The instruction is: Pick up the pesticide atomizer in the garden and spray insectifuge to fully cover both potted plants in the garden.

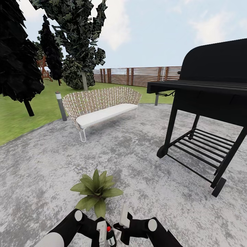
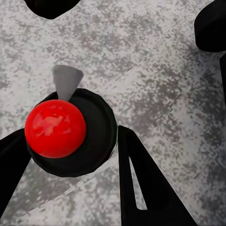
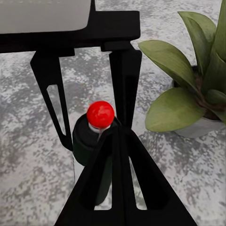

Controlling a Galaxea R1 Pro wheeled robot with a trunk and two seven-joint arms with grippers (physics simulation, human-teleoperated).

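The pesticide atomizer [image 1: 109, 232] sits low at the head view's bottom edge, mostly hidden by the left claw [image 1: 105, 233], which pinches its dark body between both fingers; here its round cap is red, not green, and no label or writing can be read. The right wrist view shows the bottle [image 3: 94, 146] held upright just beside one potted plant [image 3: 197, 89], whose grey pot is largely covered by leaves. The right claw [image 1: 124, 219] hovers near, fingers apparently pressed together. A black grill [image 1: 206, 103] is cut off.
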